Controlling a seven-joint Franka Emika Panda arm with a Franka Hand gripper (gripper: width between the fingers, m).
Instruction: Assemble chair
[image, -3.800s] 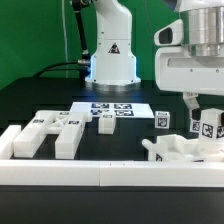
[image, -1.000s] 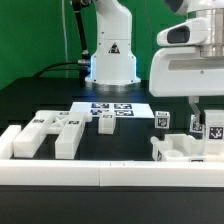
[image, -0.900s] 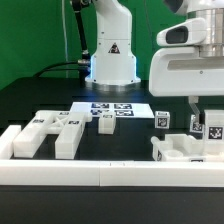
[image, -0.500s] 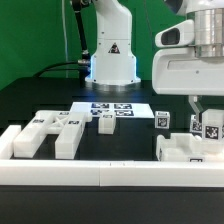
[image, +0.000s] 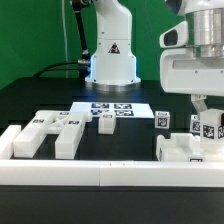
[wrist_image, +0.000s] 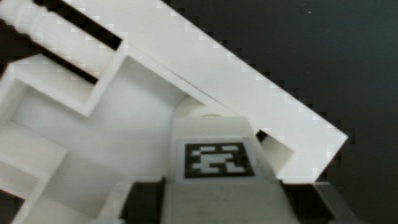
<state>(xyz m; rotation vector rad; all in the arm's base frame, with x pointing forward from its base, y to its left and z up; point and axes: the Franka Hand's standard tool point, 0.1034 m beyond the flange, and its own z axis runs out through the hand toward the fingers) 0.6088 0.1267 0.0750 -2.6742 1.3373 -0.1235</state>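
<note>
gripping the chair part (image: 186, 148) by its tagged post (wrist_image: 217, 158), at the exterior view's right, just behind the border rail (image: 100, 172).
the gripper (wrist_image: 217, 198) looks clamped on both sides of that post. i'd hold the wrist square and go slowly, so the frame neither twists nor snags the rail. no box or tray in sight; other chair pieces (image: 50, 130) lie loose on the table (image: 40, 95).

Black table (image: 30, 100) under me carries: marker board (image: 125, 106) centre, two blocky chair parts (image: 50, 130) at the exterior view's left, larger chair part (image: 185, 150) right, border rail (image: 90, 172) front.
</note>
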